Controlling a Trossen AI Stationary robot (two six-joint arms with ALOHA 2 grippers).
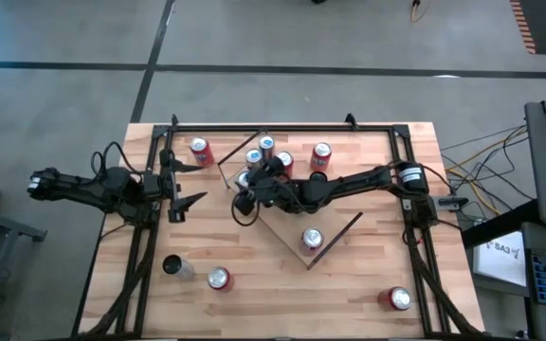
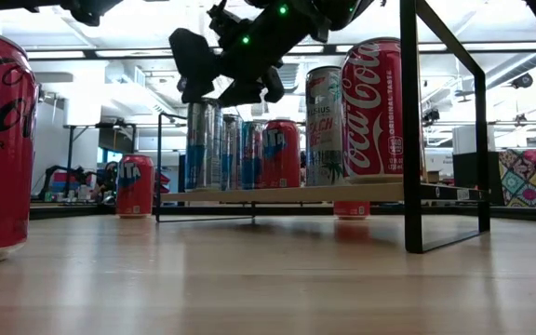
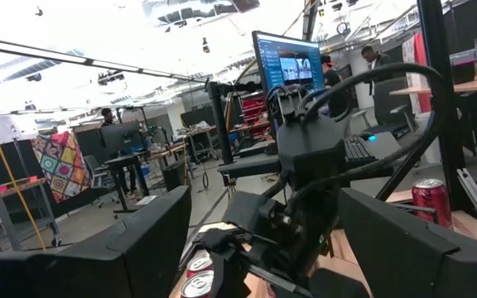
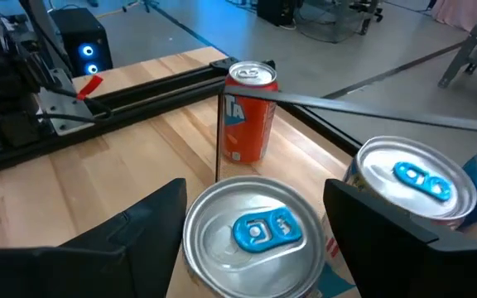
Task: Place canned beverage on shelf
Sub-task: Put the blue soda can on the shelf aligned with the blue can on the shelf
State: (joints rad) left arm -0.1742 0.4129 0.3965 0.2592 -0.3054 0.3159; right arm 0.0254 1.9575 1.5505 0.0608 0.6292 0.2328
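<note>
Silver-topped, blue-tabbed can [image 4: 253, 236] stands directly beneath the right end effector [image 1: 245, 186], whose two dark fingers [image 4: 135, 236] flank its rim, spread apart and not visibly touching it. That can sits at the near corner of the flat light-wood shelf [image 1: 335, 220], just beside a second blue-tabbed can [image 4: 412, 178] and a tight cluster of tall cans [image 2: 249, 149] along the shelf's far edge. A lone red can [image 1: 312, 240] occupies the shelf's opposite end, with bare board between it and the end effector. An orange soda can [image 4: 247, 112] stands just off the shelf corner on the plank surface [image 1: 282, 284]. Well apart from the shelf, the left end effector [image 1: 186, 185] waits near the black frame rail [image 1: 164, 152], fingers apart and holding nothing.
</note>
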